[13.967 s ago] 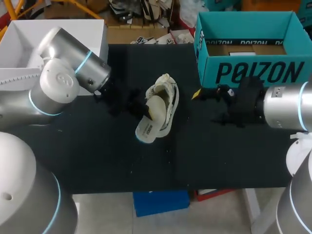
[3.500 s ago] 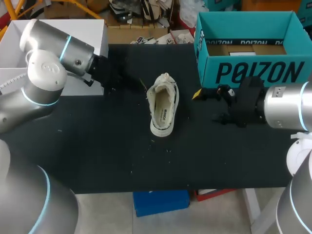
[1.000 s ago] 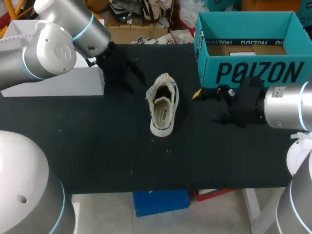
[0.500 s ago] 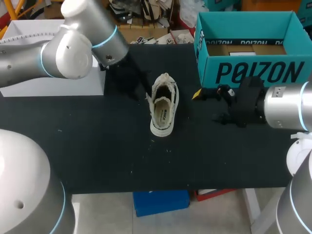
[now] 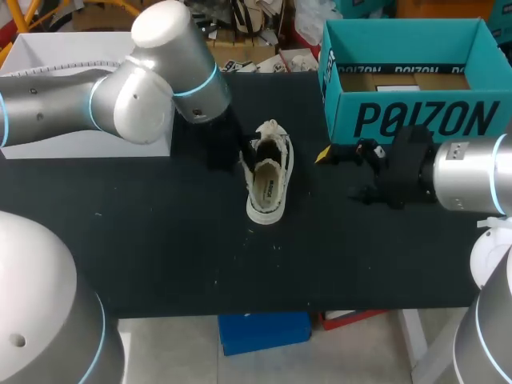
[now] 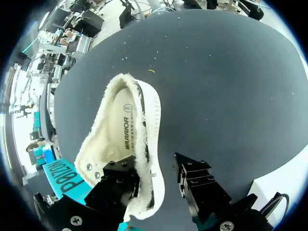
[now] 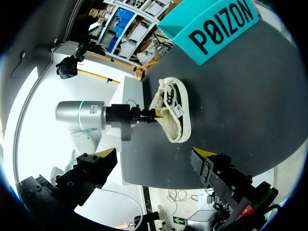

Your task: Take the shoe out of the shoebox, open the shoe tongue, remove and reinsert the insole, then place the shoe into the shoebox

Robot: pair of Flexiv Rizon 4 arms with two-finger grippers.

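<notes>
A cream canvas shoe (image 5: 268,180) lies on the black table, heel toward the front edge, its insole (image 6: 121,127) showing inside. My left gripper (image 5: 243,156) stands at the shoe's left side near the eyelets. In the left wrist view the left gripper (image 6: 154,175) is open and straddles the shoe's (image 6: 125,139) side wall, one finger over the inside, the other over bare table with a gap. The teal shoebox (image 5: 408,120) stands at the back right. In front of the box my right gripper (image 5: 336,172) is open and holds nothing; it faces the shoe (image 7: 173,113).
A white box (image 5: 48,60) sits at the table's back left, behind my left arm. The black tabletop (image 5: 184,248) stretches in front of the shoe. From the right wrist view my left gripper (image 7: 154,114) touches the shoe near the shoebox (image 7: 216,29).
My left arm has swung right from beside the white box to the shoe, and its fingers have opened partway. The shoe and my right arm have not moved.
</notes>
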